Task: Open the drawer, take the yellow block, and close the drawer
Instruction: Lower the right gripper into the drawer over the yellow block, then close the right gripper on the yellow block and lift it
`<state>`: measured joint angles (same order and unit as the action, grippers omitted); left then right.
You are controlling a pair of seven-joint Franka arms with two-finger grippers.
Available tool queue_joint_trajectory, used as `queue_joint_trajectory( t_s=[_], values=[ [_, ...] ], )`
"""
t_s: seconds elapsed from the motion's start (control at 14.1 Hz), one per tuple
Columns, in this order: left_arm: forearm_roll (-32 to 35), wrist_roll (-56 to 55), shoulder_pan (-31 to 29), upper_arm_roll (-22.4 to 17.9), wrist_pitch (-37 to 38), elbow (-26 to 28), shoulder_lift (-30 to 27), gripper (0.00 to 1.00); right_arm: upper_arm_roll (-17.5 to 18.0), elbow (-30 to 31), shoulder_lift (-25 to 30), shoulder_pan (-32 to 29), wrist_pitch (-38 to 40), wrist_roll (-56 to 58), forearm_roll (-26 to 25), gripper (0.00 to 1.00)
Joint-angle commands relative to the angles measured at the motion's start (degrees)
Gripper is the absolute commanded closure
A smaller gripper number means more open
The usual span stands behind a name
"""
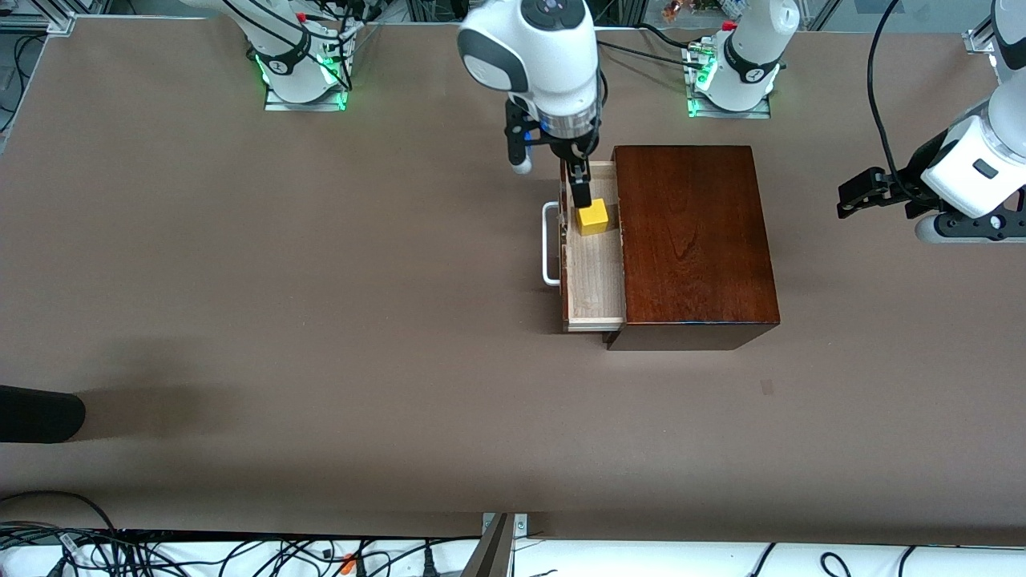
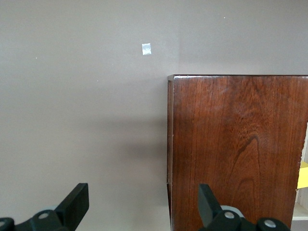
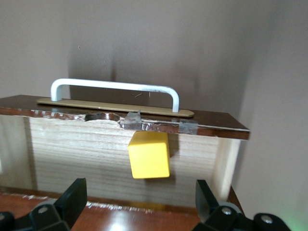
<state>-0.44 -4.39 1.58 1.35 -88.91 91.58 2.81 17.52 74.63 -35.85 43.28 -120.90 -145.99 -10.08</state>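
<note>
The drawer stands pulled out of the dark mahogany box toward the right arm's end of the table, white loop handle leading. The yellow block rests on the pale drawer floor, in the part farther from the front camera. My right gripper hangs open just above the drawer by the block. In the right wrist view the block lies ahead of the open gripper, under the handle. My left gripper waits open and empty over the table beside the box.
A small silver tape patch lies on the brown table nearer the front camera than the box. A dark rounded object juts in at the right arm's end. Cables run along the front edge.
</note>
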Motion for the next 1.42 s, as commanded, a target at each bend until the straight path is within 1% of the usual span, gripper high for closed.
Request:
queue_joint_trajectory(
  t_s=[0.0,0.21,0.43,0.57,0.99,1.06,1.13,1.28,1.35],
  values=[
    [0.5,0.2,-0.2,0.2,0.9,0.1,-0.4,0.00,-0.8,-2.6,-3.4,1.2,-1.5,-1.1,-3.7,0.00],
    [0.5,0.2,-0.2,0.2,1.0,0.0,-0.3,0.00,-1.3,-2.6,-5.8,1.2,-5.0,-1.0,-4.3,0.00],
    [0.5,0.2,-0.2,0.2,1.2,0.0,-0.3,0.00,-1.3,-2.6,-7.3,1.5,-6.7,-1.0,-4.4,0.00],
    [0.5,0.2,-0.2,0.3,1.2,0.0,-0.4,0.00,-2.2,-2.6,-8.3,2.3,-8.0,-1.0,-4.9,0.00],
    [0.4,0.3,-0.2,0.2,1.4,0.0,-0.4,0.00,-2.2,-2.5,-10.8,3.1,-9.0,-1.0,-4.9,0.00],
    [0.4,0.3,-0.2,0.2,1.4,0.0,-0.4,0.00,-2.2,-2.5,-10.9,3.1,-9.0,-1.0,-4.9,0.03],
    [0.4,0.3,-0.2,0.3,1.4,0.0,-0.4,0.00,-2.2,-2.5,-10.9,3.1,-9.0,-1.0,-4.9,0.25],
    [0.4,0.3,-0.2,0.2,1.4,0.0,-0.4,0.00,-2.2,-2.5,-10.7,3.1,-9.0,-0.6,-4.9,0.71],
    [0.4,0.3,-0.2,0.2,1.4,0.0,-0.4,0.00,-2.1,-2.5,-10.4,3.0,-8.6,-0.4,-4.8,0.85]
  ],
)
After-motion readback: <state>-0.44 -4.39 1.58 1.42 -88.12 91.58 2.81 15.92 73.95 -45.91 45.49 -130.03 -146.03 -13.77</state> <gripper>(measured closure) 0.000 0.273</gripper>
